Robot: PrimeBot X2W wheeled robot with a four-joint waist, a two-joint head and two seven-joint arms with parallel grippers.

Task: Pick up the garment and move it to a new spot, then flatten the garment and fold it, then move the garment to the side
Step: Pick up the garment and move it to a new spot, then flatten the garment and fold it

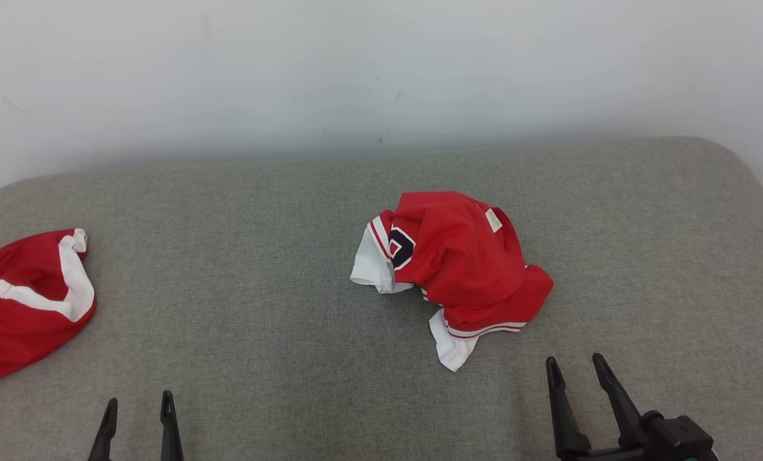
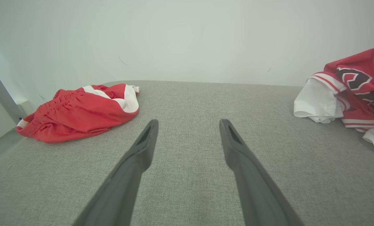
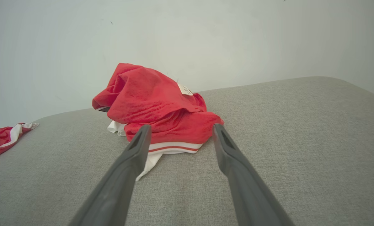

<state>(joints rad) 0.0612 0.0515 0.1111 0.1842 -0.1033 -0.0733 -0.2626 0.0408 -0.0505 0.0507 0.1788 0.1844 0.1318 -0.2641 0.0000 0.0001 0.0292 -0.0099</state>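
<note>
My left gripper [image 1: 138,400] sits at the lower left of the head view. Its two dark fingers are spread wide with nothing between them, over the bare grey padded surface [image 1: 260,269]. My right gripper [image 1: 574,360] is at the lower right, spread just as wide and also empty, pointing up the frame toward the garment [image 1: 455,269]. The garment lies crumpled just right of centre on the surface. It is red with white parts, red-and-white striped trim, a dark emblem on its left side and a small pale label near its top. In my right wrist view the heap lies just beyond my fingers, striped hem nearest, close but apart from them. A second red and white piece of clothing [image 1: 26,301] lies at the left edge of the head view, well apart from the garment. A pale wall [image 1: 381,64] runs across the top of the frame.
</note>
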